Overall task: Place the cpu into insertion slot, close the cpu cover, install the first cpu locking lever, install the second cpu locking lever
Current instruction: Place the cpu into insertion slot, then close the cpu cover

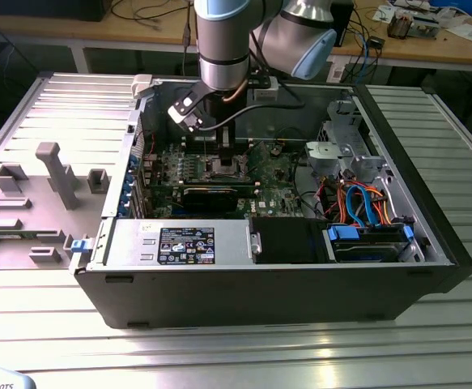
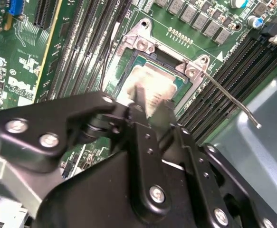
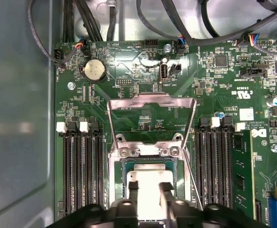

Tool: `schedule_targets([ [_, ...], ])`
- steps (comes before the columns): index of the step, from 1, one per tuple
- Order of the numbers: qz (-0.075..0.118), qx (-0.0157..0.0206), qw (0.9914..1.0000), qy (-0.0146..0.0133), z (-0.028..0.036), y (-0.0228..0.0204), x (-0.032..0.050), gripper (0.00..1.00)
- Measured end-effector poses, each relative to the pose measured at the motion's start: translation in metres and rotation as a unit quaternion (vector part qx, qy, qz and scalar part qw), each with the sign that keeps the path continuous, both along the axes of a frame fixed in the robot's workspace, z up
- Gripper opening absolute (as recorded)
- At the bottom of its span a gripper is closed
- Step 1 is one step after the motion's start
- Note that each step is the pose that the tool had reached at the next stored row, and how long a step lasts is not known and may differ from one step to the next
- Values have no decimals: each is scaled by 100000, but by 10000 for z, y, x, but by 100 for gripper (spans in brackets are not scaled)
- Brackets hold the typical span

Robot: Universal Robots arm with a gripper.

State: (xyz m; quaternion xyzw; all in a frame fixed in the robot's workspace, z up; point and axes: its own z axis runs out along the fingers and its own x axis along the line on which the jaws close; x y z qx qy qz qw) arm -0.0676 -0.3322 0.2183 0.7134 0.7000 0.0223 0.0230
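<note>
The cpu (image 3: 150, 176) lies flat with its silver top up inside the insertion slot (image 3: 116, 183) on the green motherboard (image 3: 128, 71). The cpu (image 2: 155, 80) and the slot's metal rim (image 2: 143, 42) also appear in the second wrist view. The cpu cover (image 3: 150, 101) is swung open, standing away from the slot. A thin locking lever (image 2: 233, 102) sticks up beside the slot, unlatched. My gripper (image 3: 149, 187) hangs just above the chip, and its two fingers (image 2: 164, 111) are a narrow gap apart with nothing between them. In the exterior view my gripper (image 1: 223, 158) reaches down into the open computer case.
Black memory slots (image 3: 81, 171) flank the socket on both sides, one with a green module (image 3: 240, 175). Cables (image 3: 176, 23) run along the board's far edge. A graphics card (image 1: 211, 197), a drive bay with blue and orange cables (image 1: 365, 215) and the case walls (image 1: 260, 284) surround the socket.
</note>
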Motion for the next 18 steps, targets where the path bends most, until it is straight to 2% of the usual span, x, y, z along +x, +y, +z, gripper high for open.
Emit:
schedule_targets([
  [2,1,8,100000,-8,1,0,0,17],
  [3,0,9,100000,-10,1,0,0,17],
  [4,1,1,100000,-3,2,0,0,11],
  [18,1,0,100000,-4,9,0,0,11],
])
